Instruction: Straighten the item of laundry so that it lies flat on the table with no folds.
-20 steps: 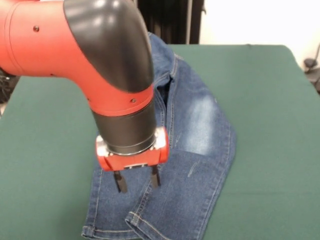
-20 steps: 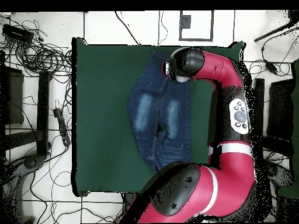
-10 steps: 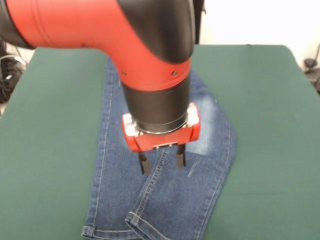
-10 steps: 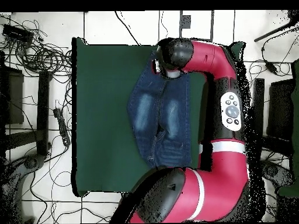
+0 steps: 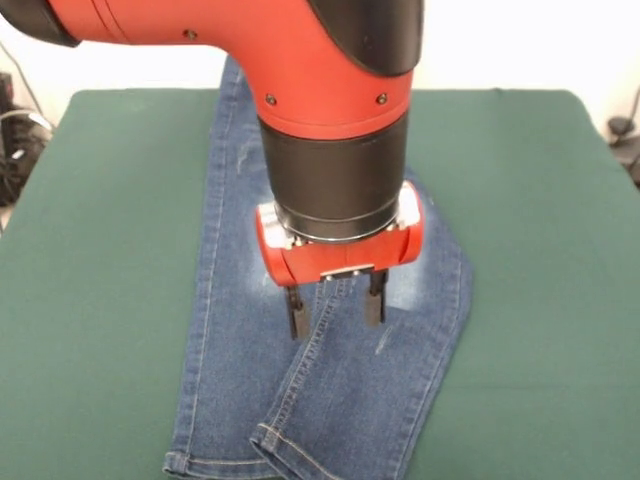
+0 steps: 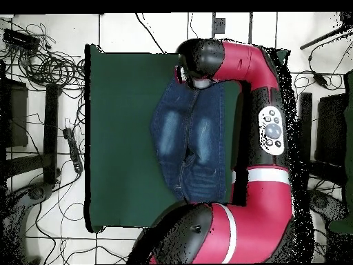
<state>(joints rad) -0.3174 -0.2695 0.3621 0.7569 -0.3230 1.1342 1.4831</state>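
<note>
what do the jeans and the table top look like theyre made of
The jeans look like blue denim: a matte woven cloth with faded whitish patches on the thighs, light stitching along the seams and turned hems at the leg ends. The table top looks like dark green felt or a similar napped fabric, flat and without shine; what lies under that covering cannot be seen.

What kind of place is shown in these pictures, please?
Probably a robotics lab or test room: a red and black robot arm works over small blue denim jeans on a dark green felt-topped table, with loose black cables on the tiled floor.
</note>
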